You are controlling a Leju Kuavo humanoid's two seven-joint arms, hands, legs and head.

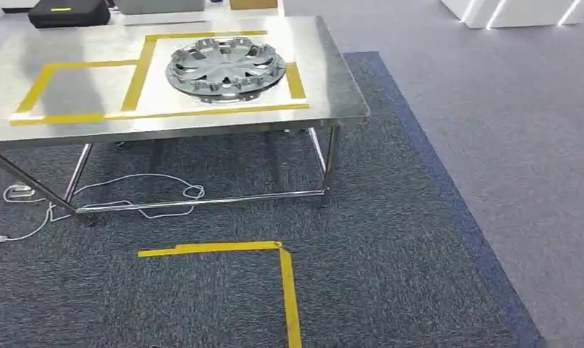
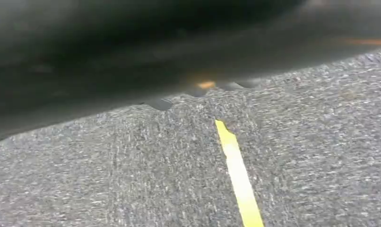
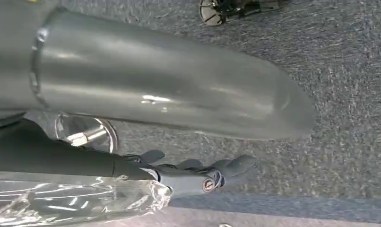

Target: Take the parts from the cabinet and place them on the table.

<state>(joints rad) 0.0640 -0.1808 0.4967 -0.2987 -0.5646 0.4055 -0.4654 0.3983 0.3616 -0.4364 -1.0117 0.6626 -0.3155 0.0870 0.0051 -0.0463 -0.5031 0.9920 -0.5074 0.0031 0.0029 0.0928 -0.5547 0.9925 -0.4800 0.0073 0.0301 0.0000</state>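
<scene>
A silver wheel cover (image 1: pixel 225 65) lies flat on the steel table (image 1: pixel 332 87), inside the right one of two yellow-taped boxes; the left taped box (image 1: pixel 79 90) holds nothing. In the right wrist view my right hand (image 3: pixel 198 172) hangs over the grey carpet beside a silver rounded cover, its dark fingers (image 3: pixel 236 165) spread with nothing in them. In the left wrist view a dark blurred mass (image 2: pixel 132 52) covers the upper part, and whether my left hand's fingers are apart or closed cannot be told.
A black case (image 1: pixel 68 13) sits at the table's far edge. White cable (image 1: pixel 130 192) trails under the table between its legs. A yellow tape corner (image 1: pixel 285 290) marks the dark carpet in front; lighter carpet lies to the right. A small castor (image 3: pixel 212 12) stands on the floor.
</scene>
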